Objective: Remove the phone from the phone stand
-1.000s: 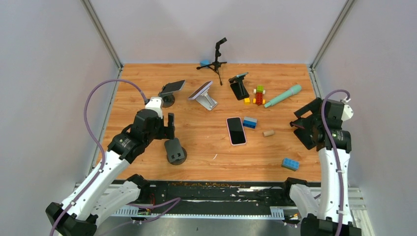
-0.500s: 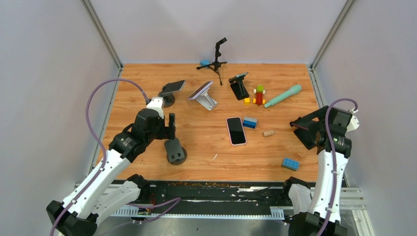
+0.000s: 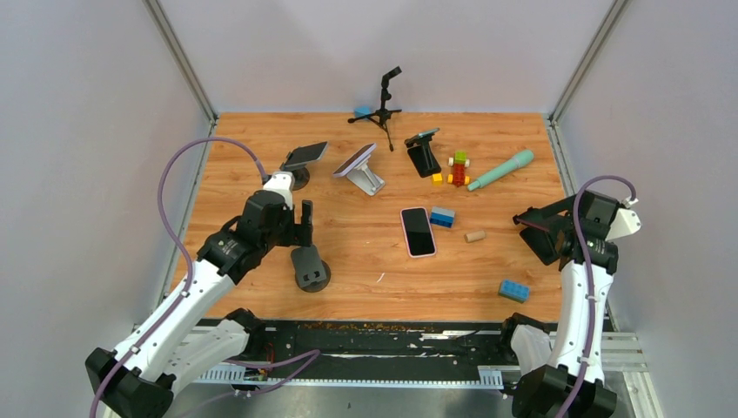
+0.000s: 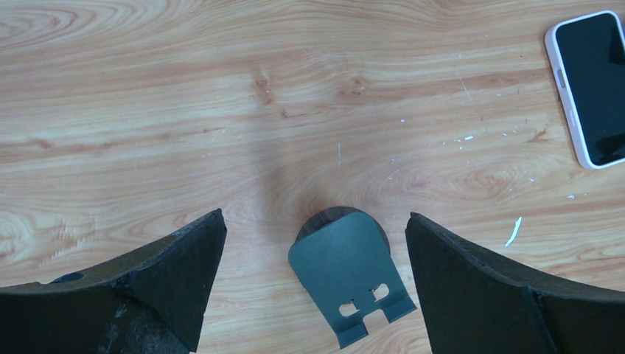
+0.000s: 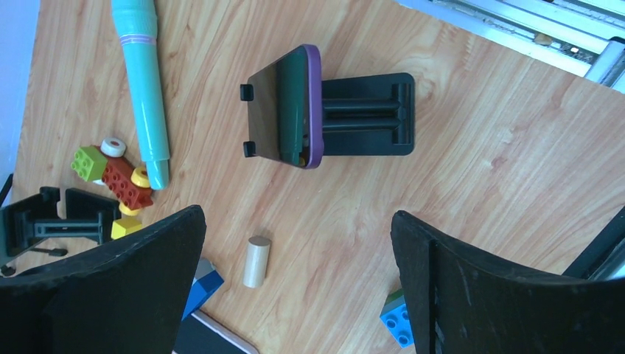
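A purple-cased phone (image 5: 284, 118) leans on a black stand (image 5: 366, 114) in the right wrist view. My right gripper (image 5: 296, 236) is open and empty above it and a little nearer; in the top view the gripper (image 3: 534, 233) hides this phone. My left gripper (image 4: 313, 221) is open over an empty dark stand (image 4: 350, 284), which also shows in the top view (image 3: 310, 266). A pink-cased phone (image 3: 418, 231) lies flat on the table. Other phones sit on stands at the back: a dark one (image 3: 305, 156), one on a white stand (image 3: 356, 159) and one on a black stand (image 3: 424, 148).
A teal marker (image 3: 501, 169), a stack of coloured bricks (image 3: 458, 168), a blue brick (image 3: 442, 217), a small wooden cylinder (image 3: 474, 235) and another blue brick (image 3: 513, 290) lie on the wooden table. A small black tripod (image 3: 383, 103) stands at the back. Grey walls close in on both sides.
The right arm's wrist has swung right and slightly down, with the gripper staying near the right edge. The left arm has barely moved. Both grippers stay open.
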